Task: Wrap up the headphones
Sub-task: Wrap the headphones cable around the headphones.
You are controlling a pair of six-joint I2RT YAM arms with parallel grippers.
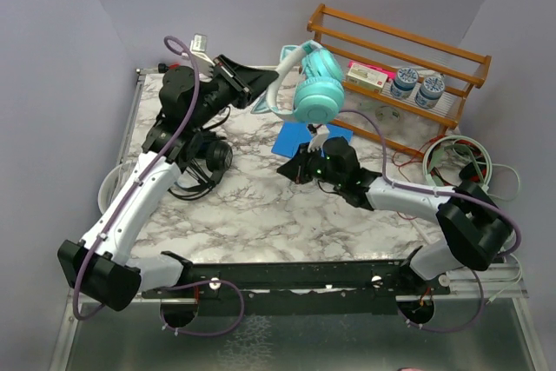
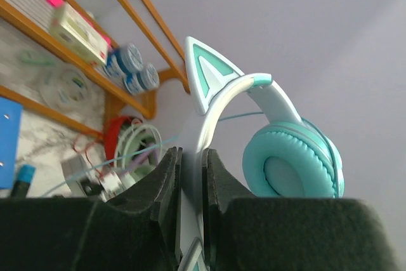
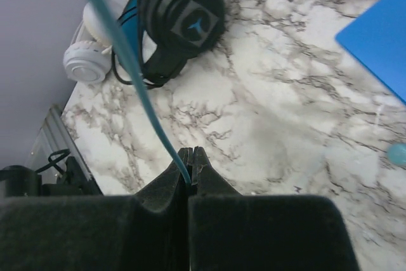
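Note:
The teal headphones [image 1: 317,86] with cat ears hang in the air at the back of the table. My left gripper [image 1: 266,86] is shut on their white headband [image 2: 209,125], and one teal ear cup [image 2: 293,164] shows to the right of the fingers. My right gripper [image 1: 288,168] is low over the marble, shut on the thin teal cable [image 3: 130,61]. The cable runs up and away from its tips [image 3: 191,154]. The black headphones [image 3: 181,17] with blue accents lie on the left of the table [image 1: 205,162], beside the white headphones [image 3: 89,61].
A wooden rack [image 1: 408,58] at the back right holds a small box [image 1: 367,76] and two blue-lidded jars [image 1: 417,86]. A blue pad [image 1: 295,139] lies under the teal headphones. Coiled cables [image 1: 456,158] sit at the right edge.

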